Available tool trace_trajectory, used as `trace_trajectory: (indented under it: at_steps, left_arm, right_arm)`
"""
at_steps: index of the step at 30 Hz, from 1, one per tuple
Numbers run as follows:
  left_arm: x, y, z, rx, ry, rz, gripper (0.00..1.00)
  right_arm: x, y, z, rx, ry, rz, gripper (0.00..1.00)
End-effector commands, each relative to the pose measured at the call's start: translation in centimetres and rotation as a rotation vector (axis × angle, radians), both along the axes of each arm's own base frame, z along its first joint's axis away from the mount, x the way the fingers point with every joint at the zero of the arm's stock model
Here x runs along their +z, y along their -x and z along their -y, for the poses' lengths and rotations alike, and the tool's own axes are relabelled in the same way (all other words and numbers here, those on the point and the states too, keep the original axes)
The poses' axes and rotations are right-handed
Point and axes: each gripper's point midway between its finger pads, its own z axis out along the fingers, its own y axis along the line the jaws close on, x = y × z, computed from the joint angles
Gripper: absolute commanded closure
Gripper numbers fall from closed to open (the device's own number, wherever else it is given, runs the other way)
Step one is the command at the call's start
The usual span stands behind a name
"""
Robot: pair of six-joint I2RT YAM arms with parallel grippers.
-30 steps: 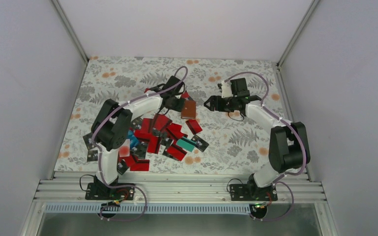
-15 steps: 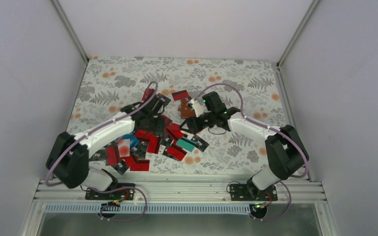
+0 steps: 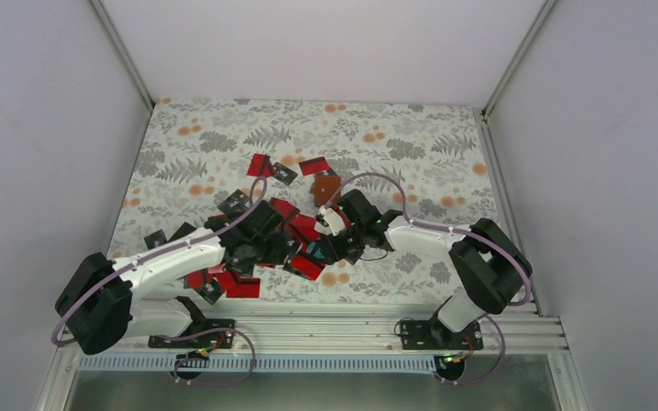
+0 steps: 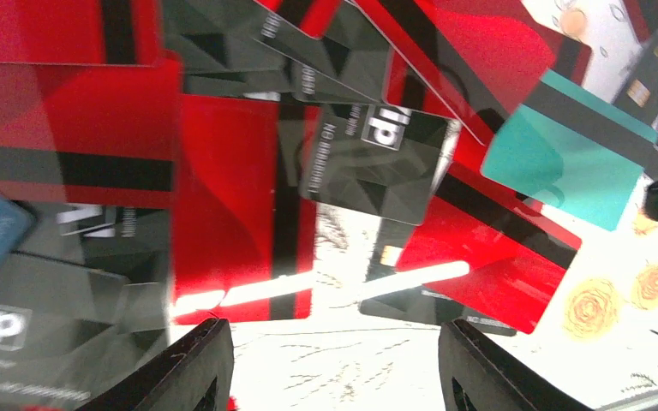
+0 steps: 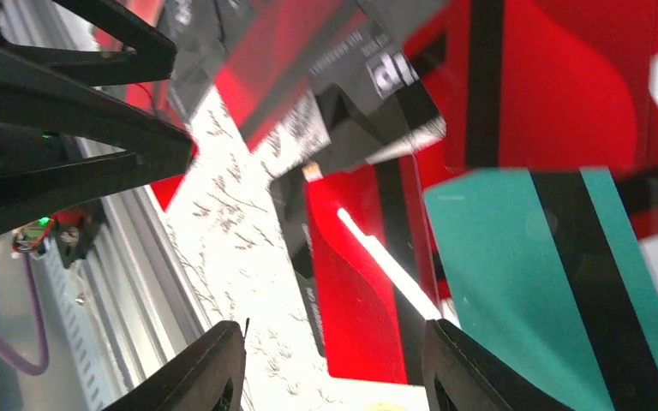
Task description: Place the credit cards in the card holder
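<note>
The credit cards (image 3: 266, 248) lie in a loose heap of red, black and teal at the table's middle. The brown card holder (image 3: 326, 188) rests alone just behind the heap, with neither gripper touching it. My left gripper (image 3: 281, 247) hangs low over the heap, open; in its wrist view the left gripper (image 4: 334, 368) has bare cloth between its fingers, with a red card (image 4: 240, 240) and a black Vip card (image 4: 377, 154) ahead. My right gripper (image 3: 332, 248) faces it from the right, open; in its own view the right gripper (image 5: 334, 372) straddles a red card (image 5: 360, 282) beside a teal card (image 5: 548, 282).
Stray cards lie behind the heap: two red (image 3: 261, 164) (image 3: 313, 164) and a black one (image 3: 284, 174). More black cards (image 3: 156, 238) sit at the left. The metal rail (image 3: 308, 330) runs along the near edge, white walls on three sides.
The left gripper moved away from the card holder, opened and swung over to the heap. The right arm came down to the heap, its jaws narrowing somewhat.
</note>
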Motion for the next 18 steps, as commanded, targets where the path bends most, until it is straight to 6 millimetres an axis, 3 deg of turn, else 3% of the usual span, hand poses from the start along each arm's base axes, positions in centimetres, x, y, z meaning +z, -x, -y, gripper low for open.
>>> trace_trajectory:
  at_steps: [1,11,18]
  left_arm:
    - [-1.1,-0.1,2.6,-0.011,0.085,0.001,0.40]
    - [-3.3,-0.6,5.5,-0.078,0.103,0.007,0.45]
    - [-5.2,-0.1,7.2,-0.145,0.121,-0.028,0.46]
  right_arm:
    - [-2.1,0.6,1.0,-0.051,0.069,-0.034,0.46]
    - [-5.9,0.8,2.8,-0.134,0.189,-0.098,0.47]
    - [-5.6,3.0,2.2,-0.066,0.125,-0.186,0.47]
